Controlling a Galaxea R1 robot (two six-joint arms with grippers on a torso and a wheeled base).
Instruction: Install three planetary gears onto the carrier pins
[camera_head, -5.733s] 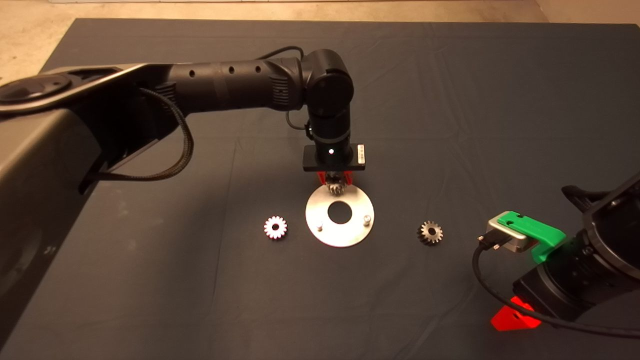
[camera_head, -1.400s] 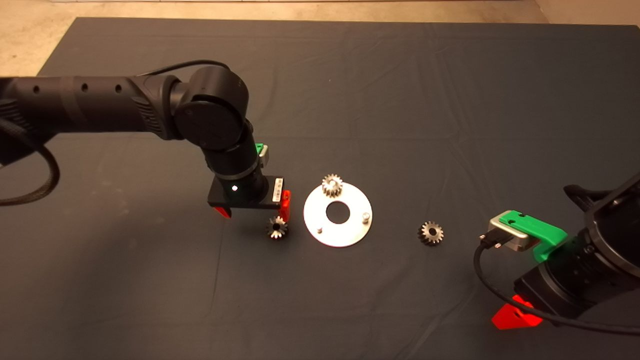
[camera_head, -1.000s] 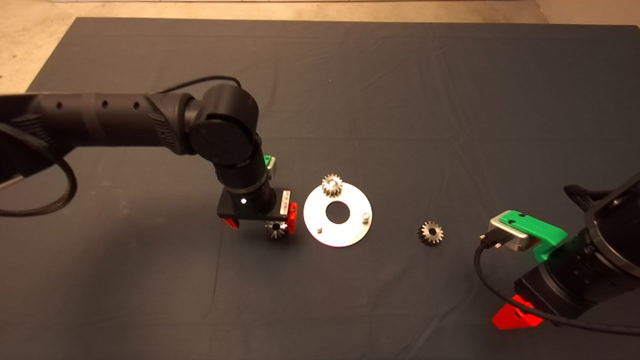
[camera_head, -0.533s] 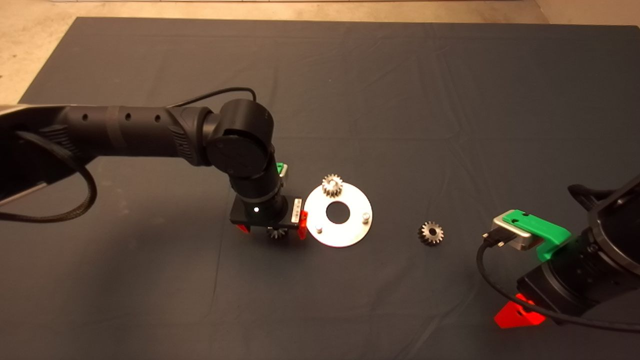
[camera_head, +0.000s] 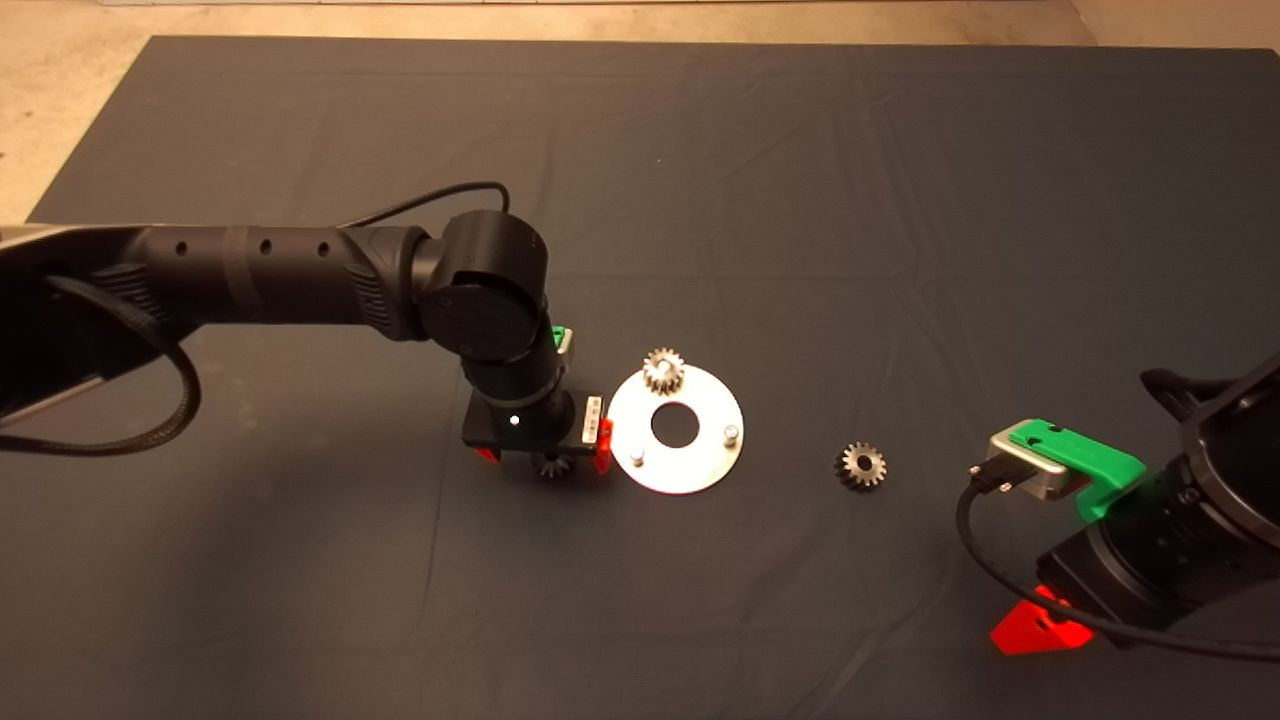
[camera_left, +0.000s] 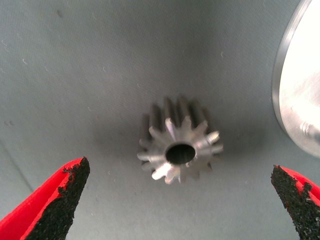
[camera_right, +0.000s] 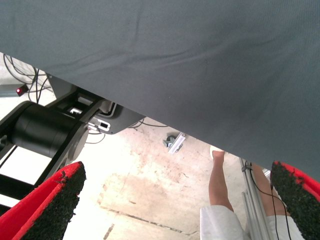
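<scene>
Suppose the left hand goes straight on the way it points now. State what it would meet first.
Probably the loose gear lying on the mat; the open left hand straddles it, beside the disc.

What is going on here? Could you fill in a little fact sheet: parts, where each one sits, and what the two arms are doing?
Round plate: flat on the dark mat
Pins: three; two bare
Gear on pin: plate's far edge
Second gear: on the mat left of the plate, between open fingers
Third gear: on the mat right of the plate
Left gripper: over the second gear
Right gripper: waiting at lower right, open
</scene>
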